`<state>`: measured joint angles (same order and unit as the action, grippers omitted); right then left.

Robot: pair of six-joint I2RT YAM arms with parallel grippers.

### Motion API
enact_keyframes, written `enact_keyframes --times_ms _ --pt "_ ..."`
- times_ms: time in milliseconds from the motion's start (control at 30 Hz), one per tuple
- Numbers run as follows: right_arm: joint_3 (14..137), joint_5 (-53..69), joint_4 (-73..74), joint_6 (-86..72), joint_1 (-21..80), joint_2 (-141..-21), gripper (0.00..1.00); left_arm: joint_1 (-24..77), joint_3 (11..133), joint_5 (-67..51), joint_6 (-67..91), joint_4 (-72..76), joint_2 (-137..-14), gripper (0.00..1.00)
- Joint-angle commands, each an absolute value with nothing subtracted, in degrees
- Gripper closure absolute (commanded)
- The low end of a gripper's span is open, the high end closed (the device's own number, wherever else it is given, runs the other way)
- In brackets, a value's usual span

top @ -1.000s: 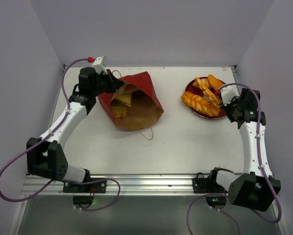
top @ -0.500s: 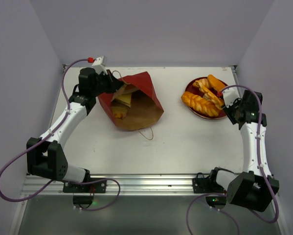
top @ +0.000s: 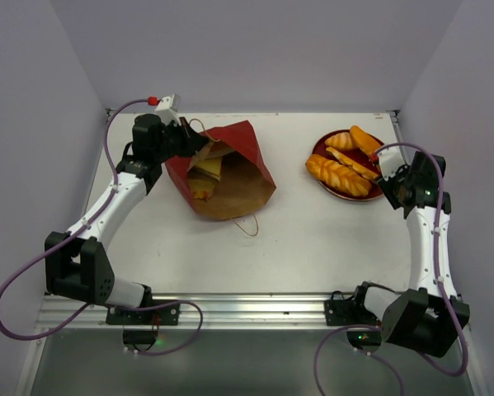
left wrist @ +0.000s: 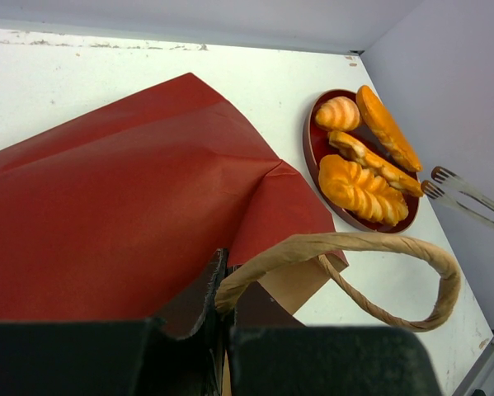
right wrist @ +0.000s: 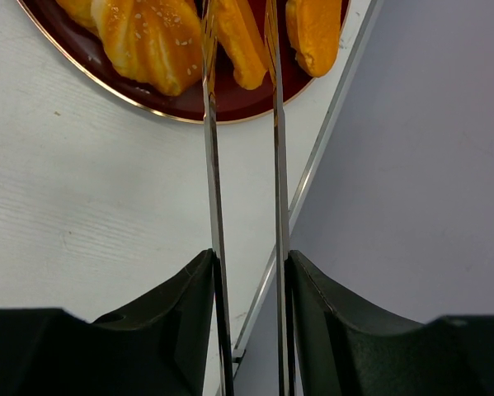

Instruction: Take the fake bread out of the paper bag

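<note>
Red paper with a brown kraft lining makes up the paper bag (top: 238,165), which lies on its side on the left half of the white desk (top: 312,239), its mouth turned toward the front edge of the desk. The left gripper (top: 190,142) is closed tight on the bag's rim, right where a looped brown handle (left wrist: 370,243) is attached; the loop curves free over the desk in the left wrist view. Through the open mouth, two pieces of fake bread are visible inside the bag: a pale yellow slice (top: 207,167) and, nearer the camera, a small golden-orange pastry (top: 200,194). Well apart from the bag, at the right rear of the desk, a round dark-red plate (left wrist: 310,140) carries four more pieces: a croissant (top: 340,140), a smooth long loaf (top: 364,139), a slim braided loaf (top: 351,163) and a broad braided loaf (top: 337,176). The right gripper (left wrist: 432,181) hovers at the plate's right rim. Its long thin metal fingers (right wrist: 211,165) stand apart with a clear gap and grip nothing; seen from the right wrist, they reach out over the plate.
</note>
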<state>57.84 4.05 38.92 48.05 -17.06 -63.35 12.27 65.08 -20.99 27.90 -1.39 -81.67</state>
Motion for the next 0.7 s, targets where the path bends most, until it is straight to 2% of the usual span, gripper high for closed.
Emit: enact_keyframes --times_ms 0,233,433,667 --pt "59.15 5.45 36.3 48.43 -17.49 -61.79 0.57 11.6 64.78 -21.36 27.68 -1.05 -80.42 1.0" --pt "61.78 13.52 41.82 48.69 -17.4 -60.12 0.62 11.6 64.95 -21.62 27.86 -1.05 -80.33 1.0" --pt "65.91 27.67 50.7 50.8 -17.49 -58.19 0.68 11.6 65.3 -22.06 28.04 -1.05 -80.42 1.0" --pt "71.01 45.16 62.13 54.58 -15.74 -56.43 0.7 11.6 65.3 -22.5 29.0 -1.05 -80.86 1.0"
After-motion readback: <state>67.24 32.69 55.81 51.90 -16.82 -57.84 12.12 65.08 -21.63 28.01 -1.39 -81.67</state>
